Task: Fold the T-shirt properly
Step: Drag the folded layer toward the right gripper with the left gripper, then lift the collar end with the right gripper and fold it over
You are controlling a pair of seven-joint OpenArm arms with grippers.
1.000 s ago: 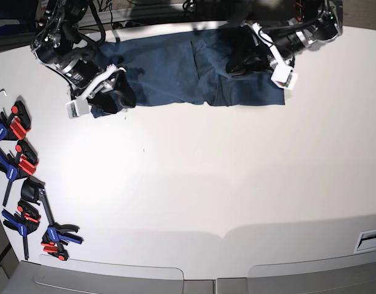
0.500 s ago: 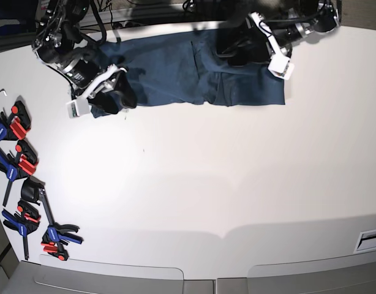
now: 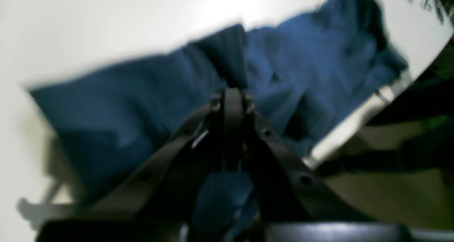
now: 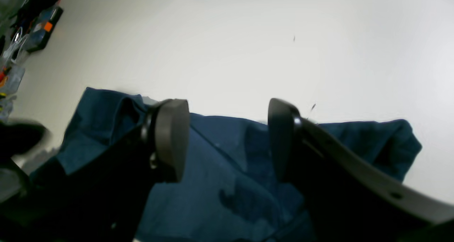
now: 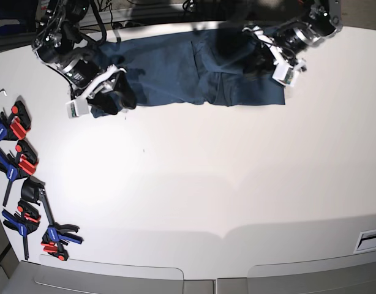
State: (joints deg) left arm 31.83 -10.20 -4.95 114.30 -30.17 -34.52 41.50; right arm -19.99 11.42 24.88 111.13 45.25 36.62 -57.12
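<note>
White matte table [image 5: 206, 184] carries red-blue clamps [image 5: 19, 162] at 9 o'clock and the wrinkled navy T-shirt [image 5: 176, 67] at 12 o'clock. Left gripper [image 3: 232, 93] is closed, empty above the T-shirt; right gripper [image 4: 227, 135] spreads wide above cloth, holding nothing.

No readable writing

No word, number or brand could be read on the T-shirt [image 5: 194, 73], the clamps [image 5: 22, 165] or the table [image 5: 206, 184].

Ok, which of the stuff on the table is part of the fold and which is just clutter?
Part of the job:
- T-shirt, spread along the far edge
- left gripper, shut over it
- right gripper, open over it

Lying about:
- clamps along the table edge
</note>
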